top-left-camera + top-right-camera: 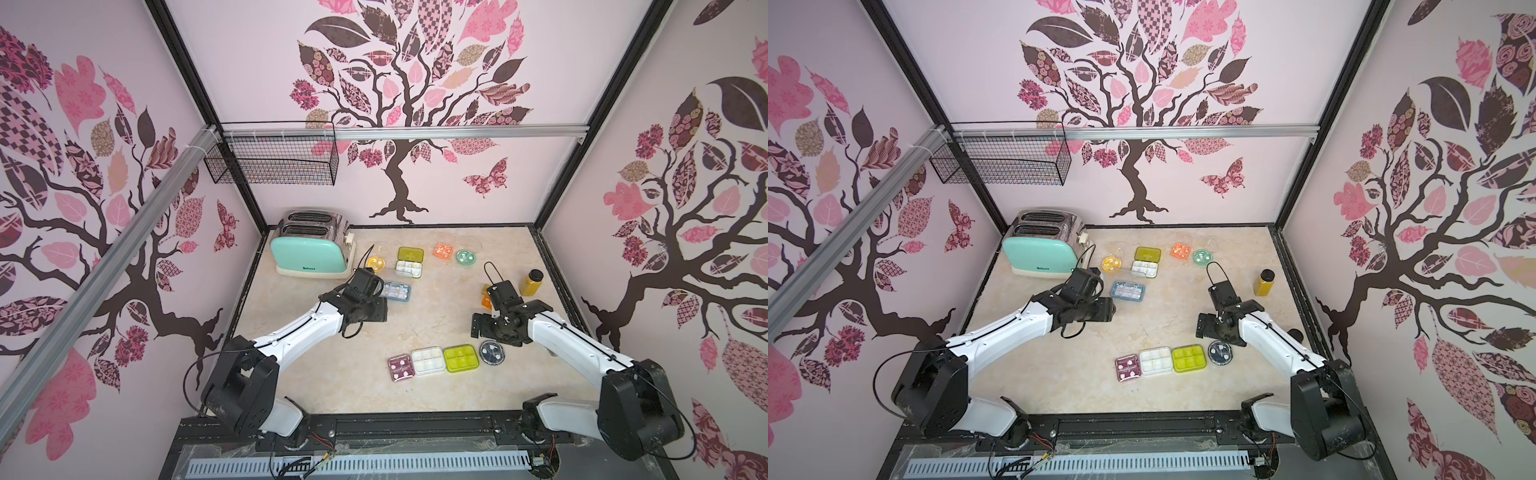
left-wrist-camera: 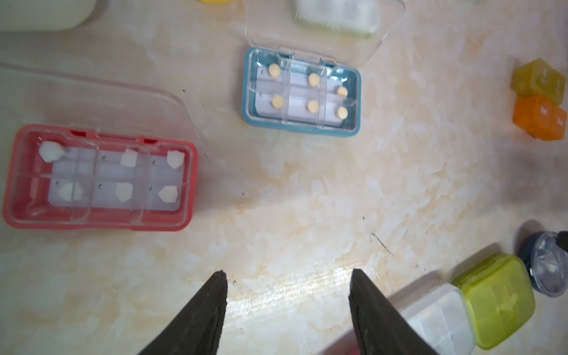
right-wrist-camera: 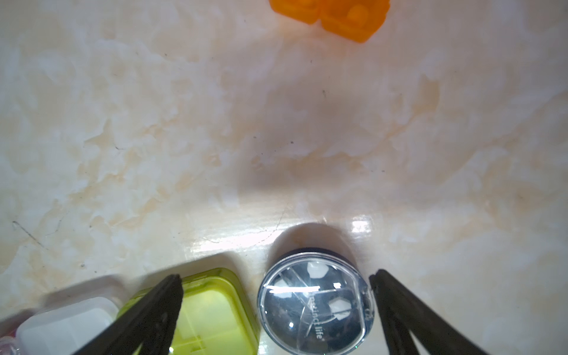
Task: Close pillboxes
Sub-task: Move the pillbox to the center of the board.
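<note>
Bright, even lighting; top views bend w/ wide-angle distortion at edges. Wrist views soft; glare patch on tabletop [image 3: 233,242], lower ctr

Desk [image 3: 276,123]: cream marble-look top, smooth and glossy, with glare patches and a few fine scratches.
Navy round pillbox [image 3: 313,304]: dark plastic base, clear glossy lid catching reflections.
Yellow-green pillbox [image 3: 215,310]: translucent plastic, smooth, semi-gloss.
White pillbox [image 3: 67,325]: milky frosted plastic, near matt.
Pink pillbox [image 2: 98,222] and blue pillbox [image 2: 247,92]: opaque plastic shells with a dull sheen, clear plastic dividers and lids.
Orange block [image 2: 541,121]: translucent plastic, smooth.
Left gripper [image 2: 287,275] and right gripper [image 3: 276,275]: black matt fingers, finely ribbed.
Toaster [image 1: 309,253]: glossy mint side, shiny chrome metal top.
Wire basket [image 1: 274,162]: thin black metal wire.
Bottle [image 1: 530,284]: amber body, black cap, material unclear.
</note>
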Controlling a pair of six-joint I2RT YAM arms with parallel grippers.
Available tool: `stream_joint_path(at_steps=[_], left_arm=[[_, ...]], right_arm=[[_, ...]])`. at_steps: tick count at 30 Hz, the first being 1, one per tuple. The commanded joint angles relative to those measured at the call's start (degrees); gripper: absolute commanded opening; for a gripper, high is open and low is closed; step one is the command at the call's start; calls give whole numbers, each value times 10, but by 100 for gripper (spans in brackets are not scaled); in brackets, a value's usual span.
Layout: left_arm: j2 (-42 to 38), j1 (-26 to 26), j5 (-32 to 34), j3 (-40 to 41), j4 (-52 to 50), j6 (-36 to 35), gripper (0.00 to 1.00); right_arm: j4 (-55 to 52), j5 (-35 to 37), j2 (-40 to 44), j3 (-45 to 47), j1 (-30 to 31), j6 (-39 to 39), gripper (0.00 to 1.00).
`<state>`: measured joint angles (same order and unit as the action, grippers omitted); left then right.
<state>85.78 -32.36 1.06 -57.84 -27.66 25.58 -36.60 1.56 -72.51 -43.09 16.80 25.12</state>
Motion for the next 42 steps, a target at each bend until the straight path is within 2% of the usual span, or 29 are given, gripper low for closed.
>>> stream_joint_path(at_steps=[1,7,13,24,26,32,39,42], left_arm=[[34,18,8,-38,-4,-27,65],[116,36,31,-121,-15,-40,60],[174,38,52,-172,-19,-43,52],[248,39,75,-212,-20,-35,44],[262,40,72,-222,-27,-34,36],[298,40,65,-252,-50,-30,28],[318,40,61,-261,-58,-28,27],[320,40,58,-262,-57,-30,24]], right_arm=[[7,-10,7,-22,8,-18,99],[36,-41,9,-18,40,-7,99],[74,-97,33,27,49,11,99],[66,-122,72,35,49,-23,99],[69,-131,79,39,49,-25,99],[55,-128,99,42,50,-34,99],[50,-131,101,40,49,-44,99],[52,-132,100,39,49,-45,99]])
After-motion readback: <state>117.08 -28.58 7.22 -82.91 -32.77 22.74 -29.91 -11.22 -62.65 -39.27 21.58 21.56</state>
